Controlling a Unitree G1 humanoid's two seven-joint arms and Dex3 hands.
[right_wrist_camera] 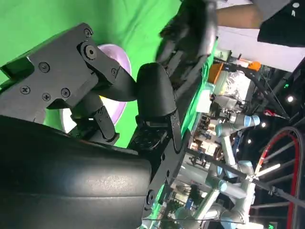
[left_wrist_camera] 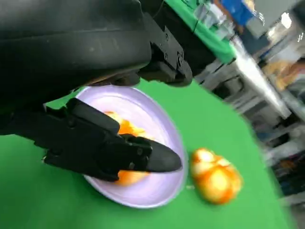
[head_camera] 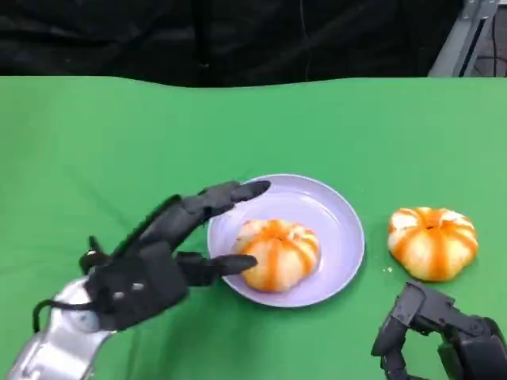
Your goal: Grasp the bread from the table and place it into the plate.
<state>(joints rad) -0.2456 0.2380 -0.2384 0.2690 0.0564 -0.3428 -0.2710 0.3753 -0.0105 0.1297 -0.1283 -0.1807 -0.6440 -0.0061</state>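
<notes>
Green table (head_camera: 95, 142). Lilac plate (head_camera: 337, 207) sits near the centre, one bread (head_camera: 277, 252) lying in it, toward the plate's near-left side. A second bread (head_camera: 432, 241) lies on the cloth to the right of the plate, apart from its rim.

Left hand (head_camera: 150, 265) is at the plate's left edge, fingers spread apart and holding nothing: one finger (head_camera: 238, 192) reaches over the rim, another tip is just beside or touching the bread in the plate; contact cannot be confirmed. Left wrist view: the same plate (left_wrist_camera: 162, 119) with black fingers (left_wrist_camera: 119, 152) across the bread.

Right hand (head_camera: 447, 336) is low at the near right, in front of the second bread, not touching it; fingers curled in, nothing in them.

No brand, label or legible writing on any item.
</notes>
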